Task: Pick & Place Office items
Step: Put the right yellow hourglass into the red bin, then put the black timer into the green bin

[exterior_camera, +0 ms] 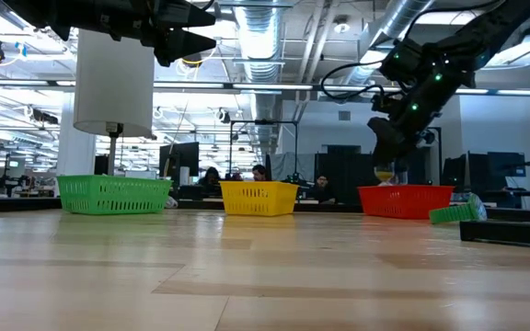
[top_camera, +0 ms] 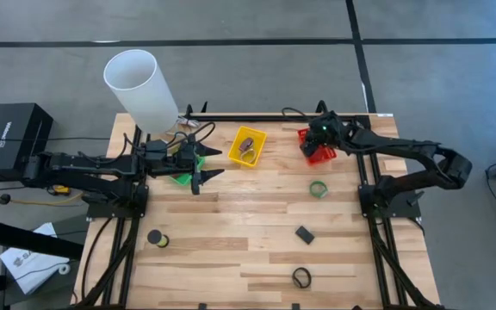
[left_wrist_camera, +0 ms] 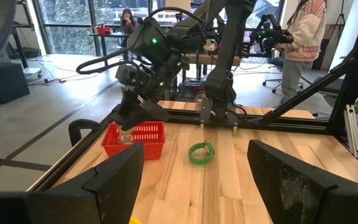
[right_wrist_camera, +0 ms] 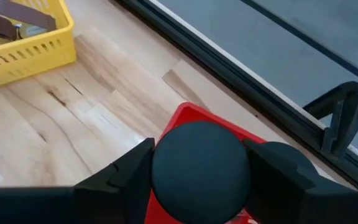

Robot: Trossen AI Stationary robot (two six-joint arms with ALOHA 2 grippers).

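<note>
The desk [top_camera: 257, 232] is pale wood planks on a grey concrete floor. Along its far edge stand a green basket [exterior_camera: 114, 194], a yellow basket [top_camera: 248, 146] and a red basket [left_wrist_camera: 135, 139]. A white cylinder [top_camera: 140, 89] rises by the left corner. Loose on the wood lie a green ring [top_camera: 318, 189], a black clip [top_camera: 305, 234], a black ring [top_camera: 301, 277] and a black spool [top_camera: 156, 238]. The yellow basket holds brownish items, too small to name.

The right pincer [top_camera: 320, 140] hangs over the red basket, its fingers closed on a round black spool [right_wrist_camera: 201, 171] that hides most of the basket beneath. The left pincer [top_camera: 203, 165] hovers over the green basket, spread wide and empty, covering the basket's contents.

Behind the desk the room shows desks, monitors and seated people; a person [left_wrist_camera: 303, 37] stands at the back, cut off at the frame edge.
</note>
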